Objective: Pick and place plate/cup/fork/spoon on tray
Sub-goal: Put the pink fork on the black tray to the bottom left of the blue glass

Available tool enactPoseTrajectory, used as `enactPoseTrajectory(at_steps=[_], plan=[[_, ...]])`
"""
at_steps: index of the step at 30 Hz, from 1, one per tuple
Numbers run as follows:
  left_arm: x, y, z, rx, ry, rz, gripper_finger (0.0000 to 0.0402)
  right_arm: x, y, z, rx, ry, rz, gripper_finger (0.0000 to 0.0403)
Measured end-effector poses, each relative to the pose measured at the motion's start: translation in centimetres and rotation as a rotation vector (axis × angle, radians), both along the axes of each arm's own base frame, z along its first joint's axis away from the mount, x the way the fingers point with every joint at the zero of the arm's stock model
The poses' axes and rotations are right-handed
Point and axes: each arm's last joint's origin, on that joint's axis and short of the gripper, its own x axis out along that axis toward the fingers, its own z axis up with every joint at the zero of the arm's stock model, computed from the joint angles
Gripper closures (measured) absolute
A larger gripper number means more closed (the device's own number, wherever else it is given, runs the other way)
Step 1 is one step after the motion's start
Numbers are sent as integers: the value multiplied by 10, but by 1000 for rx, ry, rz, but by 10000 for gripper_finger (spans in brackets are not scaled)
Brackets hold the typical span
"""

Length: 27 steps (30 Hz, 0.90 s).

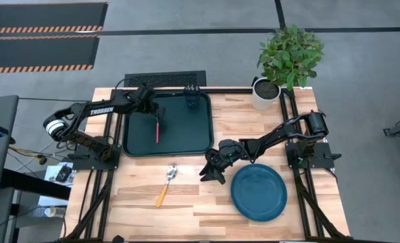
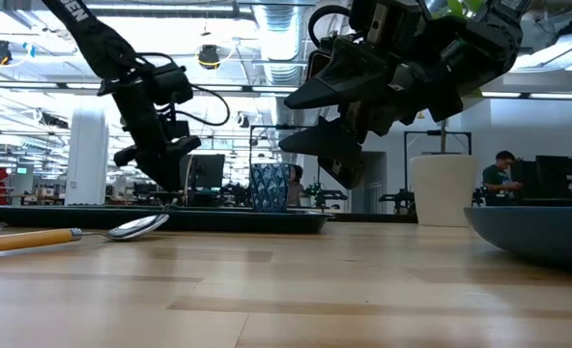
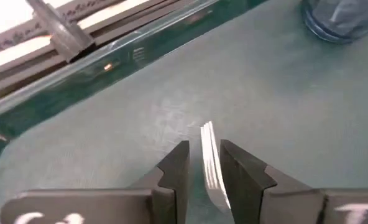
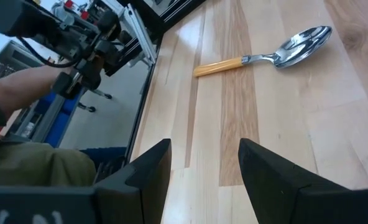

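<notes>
The dark green tray (image 1: pixel 136 145) lies at the table's far left. The cup (image 1: pixel 191 101) stands in its far right corner. The red-handled fork (image 1: pixel 157 129) is over the tray floor, its metal end between the fingers of my left gripper (image 3: pixel 204 171), which is not yet shut on it. The orange-handled spoon (image 1: pixel 166 183) lies flat on the table near the tray's near edge. The teal plate (image 1: pixel 259 192) lies flat at the near right. My right gripper (image 1: pixel 212 170) is open and empty above the table, between the spoon and the plate. My left gripper has the fork's metal end (image 3: pixel 210 163) between its two fingers; the tines stick out past the fingertips. The fingers come slanting down from the table's left. The red handle (image 1: pixel 157 131) points toward the table's near edge over the tray floor; whether it rests there, I cannot tell.
A white pot with a green plant (image 1: pixel 266 93) stands at the table's far right. A flat black thing (image 1: pixel 165 79) lies beyond the tray's far edge. A person's sleeve (image 4: pixel 22 93) shows past the table's near edge. Bare wood lies between the spoon and the near edge.
</notes>
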Motion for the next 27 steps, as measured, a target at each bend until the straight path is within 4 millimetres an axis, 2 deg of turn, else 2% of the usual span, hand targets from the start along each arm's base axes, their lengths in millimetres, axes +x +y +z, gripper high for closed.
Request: enactPoseTrajectory(at_steps=[8, 16, 22, 27], plan=[[5, -5, 0, 31, 32, -6, 328, 0, 0, 0, -9, -5, 3, 191], [11, 0, -25, -57, 72, -19, 328, 0, 0, 0, -9, -6, 3, 191], [11, 1, -30, -51, 106, 9, 330, 0, 0, 0, -8, -5, 3, 191], [9, 1, -31, -46, 130, 24, 365, 0, 0, 0, -9, -5, 3, 191]])
